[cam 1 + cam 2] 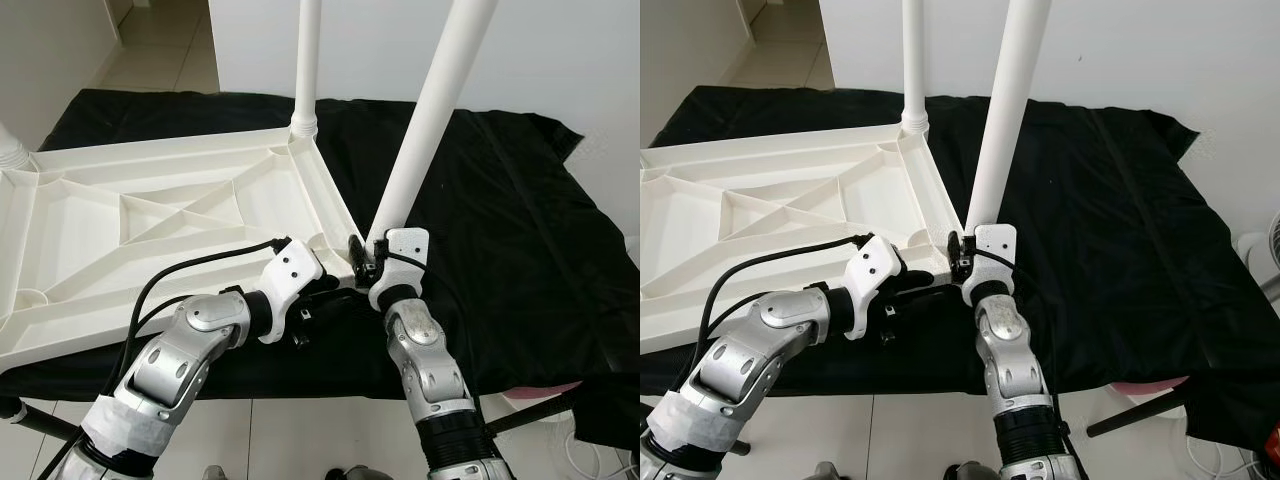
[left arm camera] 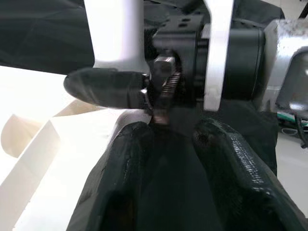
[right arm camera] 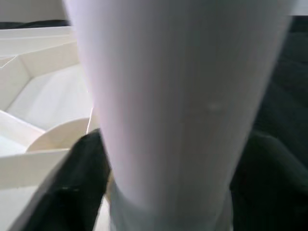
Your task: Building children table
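Tabletop [image 1: 150, 215] upside down; our right claw [image 1: 366, 262] grips tilted leg [image 1: 425, 120], may jam crooked in its socket; left claw [image 1: 318, 300] beside, grip unclear.

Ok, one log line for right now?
step: fitting table leg | right gripper: shut on leg base | left gripper: beside corner | tabletop: upside down
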You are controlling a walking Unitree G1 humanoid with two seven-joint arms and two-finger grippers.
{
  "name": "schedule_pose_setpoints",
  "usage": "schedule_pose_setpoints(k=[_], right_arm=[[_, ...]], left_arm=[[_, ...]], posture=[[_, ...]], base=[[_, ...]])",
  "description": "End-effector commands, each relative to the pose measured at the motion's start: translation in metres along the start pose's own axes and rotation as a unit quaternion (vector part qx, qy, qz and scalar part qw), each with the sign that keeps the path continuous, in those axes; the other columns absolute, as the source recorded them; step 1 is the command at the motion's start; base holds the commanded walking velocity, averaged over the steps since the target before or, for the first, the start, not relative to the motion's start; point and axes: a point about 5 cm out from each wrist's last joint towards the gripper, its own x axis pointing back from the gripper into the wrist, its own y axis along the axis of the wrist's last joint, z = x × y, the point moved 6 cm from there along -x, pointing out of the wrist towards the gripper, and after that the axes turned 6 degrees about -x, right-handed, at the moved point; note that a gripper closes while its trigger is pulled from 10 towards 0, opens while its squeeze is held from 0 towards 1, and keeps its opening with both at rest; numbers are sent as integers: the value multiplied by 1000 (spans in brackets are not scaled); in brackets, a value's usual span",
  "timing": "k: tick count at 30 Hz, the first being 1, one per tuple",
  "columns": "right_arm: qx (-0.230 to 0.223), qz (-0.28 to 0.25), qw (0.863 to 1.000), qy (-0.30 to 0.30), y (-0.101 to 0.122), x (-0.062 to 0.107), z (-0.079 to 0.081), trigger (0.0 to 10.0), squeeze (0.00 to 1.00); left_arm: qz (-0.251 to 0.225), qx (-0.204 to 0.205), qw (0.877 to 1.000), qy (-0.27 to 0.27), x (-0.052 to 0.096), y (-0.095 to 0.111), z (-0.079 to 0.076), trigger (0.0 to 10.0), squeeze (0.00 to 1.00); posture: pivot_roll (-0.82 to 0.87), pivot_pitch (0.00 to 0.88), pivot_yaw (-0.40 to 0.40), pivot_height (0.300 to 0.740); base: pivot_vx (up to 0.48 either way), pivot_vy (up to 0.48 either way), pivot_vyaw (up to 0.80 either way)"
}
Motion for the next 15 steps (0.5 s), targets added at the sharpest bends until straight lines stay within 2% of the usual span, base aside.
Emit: schedule_pose_setpoints(k=[1, 2, 3, 4, 5, 6, 10, 12, 15], right_arm=[[0, -2, 1000, 9, 2, 1, -6, 10000, 1000], [0, -2, 1000, 9, 2, 1, -6, 10000, 1000], [4, 4, 999, 47, 5, 1, -7, 10000, 1000], [5, 6, 998, 58, 6, 2, -6, 10000, 1000], [8, 5, 997, 74, 7, 2, -6, 10000, 306], [16, 7, 995, 96, 8, 3, -6, 10000, 0], [32, 13, 990, 139, 9, 2, -8, 10000, 0], [54, 18, 980, 189, 11, 0, -10, 10000, 0], [60, 23, 968, 244, 14, -2, -7, 10000, 0]], left_arm=[[-1, 1, 1000, -20, 0, -1, -6, 10000, 0], [-1, 1, 1000, -20, 0, -1, -6, 10000, 0], [-2, 1, 1000, -19, 1, 0, -6, 10000, 0], [-2, 2, 1000, -19, 1, 0, -6, 10000, 0], [-2, 1, 1000, -19, 1, 0, -6, 10000, 0], [-3, 1, 1000, -18, 1, 0, -6, 10000, 0], [-3, 2, 1000, -18, 2, 0, -6, 10000, 0], [-4, 3, 1000, -19, 2, 0, -7, 10000, 0], [-4, 4, 1000, -20, 2, 0, -8, 10000, 0]], posture=[[-4, 73, -48, 740], [-4, 73, -48, 740], [-3, 70, -49, 740], [-1, 68, -50, 740], [-1, 68, -50, 740], [1, 66, -49, 740], [0, 62, -47, 740], [2, 59, -45, 740], [3, 54, -43, 740]], base=[[0, 0, 0], [0, 0, 0], [0, 0, 0], [0, 0, 0], [0, 0, 0], [0, 0, 0], [0, 0, 0], [0, 0, 0], [0, 0, 0]])
